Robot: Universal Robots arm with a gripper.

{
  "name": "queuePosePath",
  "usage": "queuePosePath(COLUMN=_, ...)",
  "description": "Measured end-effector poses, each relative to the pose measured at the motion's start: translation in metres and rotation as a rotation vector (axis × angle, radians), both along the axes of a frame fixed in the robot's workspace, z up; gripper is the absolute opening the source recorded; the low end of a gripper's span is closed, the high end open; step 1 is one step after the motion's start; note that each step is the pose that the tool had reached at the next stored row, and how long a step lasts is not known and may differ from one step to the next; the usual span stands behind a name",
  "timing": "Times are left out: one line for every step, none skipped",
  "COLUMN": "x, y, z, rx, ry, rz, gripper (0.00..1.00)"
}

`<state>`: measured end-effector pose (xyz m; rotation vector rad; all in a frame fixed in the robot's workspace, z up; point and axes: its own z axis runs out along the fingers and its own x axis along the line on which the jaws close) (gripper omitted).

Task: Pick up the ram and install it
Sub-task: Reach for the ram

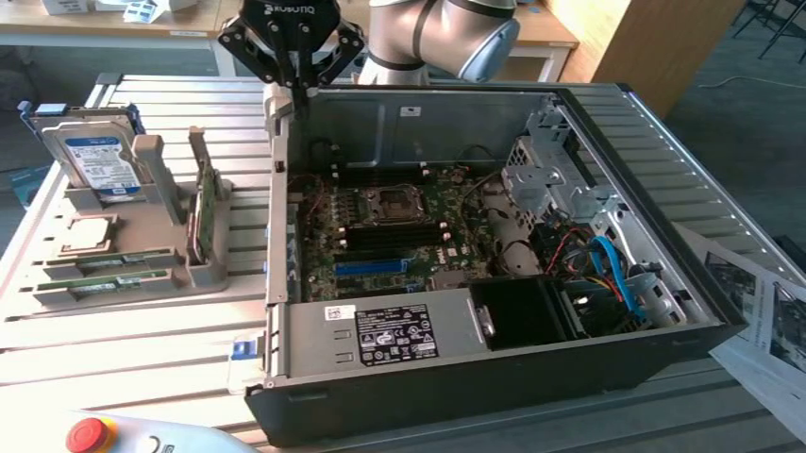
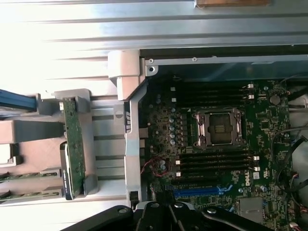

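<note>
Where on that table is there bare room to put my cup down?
Bare slats lie on the table between the parts holder, the red button and the computer case. Crowded: the holder itself and inside the case.

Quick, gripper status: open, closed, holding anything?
Gripper: closed, nothing visibly held, poised over the edge of the open computer case.

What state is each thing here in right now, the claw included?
Case: open, side panel off.
Gripper: shut, empty, above the case's corner.
Ram: lying in the holder, not picked up.
Hard drive: upright in the holder.
Card: on edge in the holder.
Memory slots: empty.
</note>
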<state>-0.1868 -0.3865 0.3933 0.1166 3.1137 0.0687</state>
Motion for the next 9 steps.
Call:
queuePosePath(x=-0.0006, y=0.0003, z=0.0000, rx=0.0001, ry=-0.0001, rz=0.000, gripper=0.10)
queuePosePath(x=-0.0013, y=0.0005, z=-0.0001, rx=0.0002, ry=-0.0002, rz=0.000, gripper=0.10)
queuePosePath(x=-0.0019, y=0.0008, z=-0.0001, rx=0.0001, ry=-0.0001, rz=0.000, gripper=0.10)
queuePosePath(x=-0.0026, y=0.0011, z=-0.0001, rx=0.0002, ry=-0.0002, rz=0.000, gripper=0.10)
queuePosePath(x=-0.0033, y=0.0013, z=0.0000, rx=0.0001, ry=-0.0001, rz=0.000, gripper=0.10)
queuePosePath(x=-0.0039, y=0.0015, z=0.0000, rx=0.0001, ry=-0.0001, rz=0.000, gripper=0.10)
queuePosePath(x=-0.0046, y=0.0016, z=0.0000, rx=0.0001, ry=-0.0001, rz=0.000, gripper=0.10)
queuePosePath(x=-0.0053, y=0.0018, z=0.0000, rx=0.0000, ry=-0.0001, rz=0.000, gripper=0.10)
queuePosePath(x=-0.0060, y=0.0019, z=-0.0001, rx=0.0001, ry=-0.0001, rz=0.000, gripper=0.10)
